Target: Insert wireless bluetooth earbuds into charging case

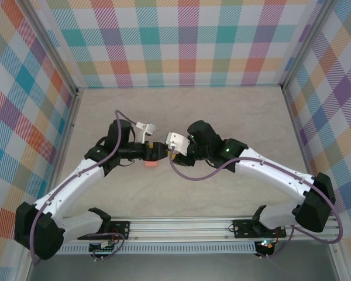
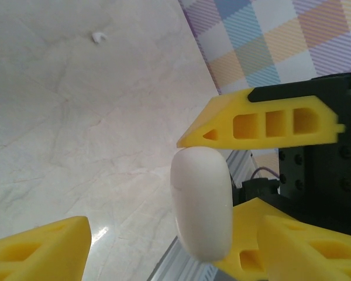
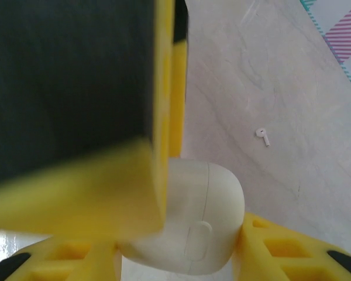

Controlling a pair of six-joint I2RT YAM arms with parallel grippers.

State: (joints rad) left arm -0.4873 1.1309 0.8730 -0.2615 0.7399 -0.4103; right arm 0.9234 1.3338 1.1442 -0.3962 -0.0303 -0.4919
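Observation:
A white charging case [image 3: 205, 216], lid closed, sits between the yellow fingers of my right gripper [image 3: 178, 249], which is shut on it above the table's middle. In the left wrist view the same case [image 2: 202, 202] stands on end between the right gripper's fingers [image 2: 263, 123]. My left gripper [image 2: 164, 252] faces it with its jaws open on either side, a clear gap left of the case. In the top view the two grippers [image 1: 158, 151] [image 1: 171, 150] meet tip to tip. One white earbud [image 3: 262, 136] lies loose on the table, seen as the white earbud [image 2: 98, 37] from the left wrist.
A coral-pink case [image 1: 150, 163] lies on the table just under the left gripper. Checked walls [image 1: 187, 41] close in the table on three sides. A metal rail [image 1: 181, 225] with the arm bases runs along the near edge.

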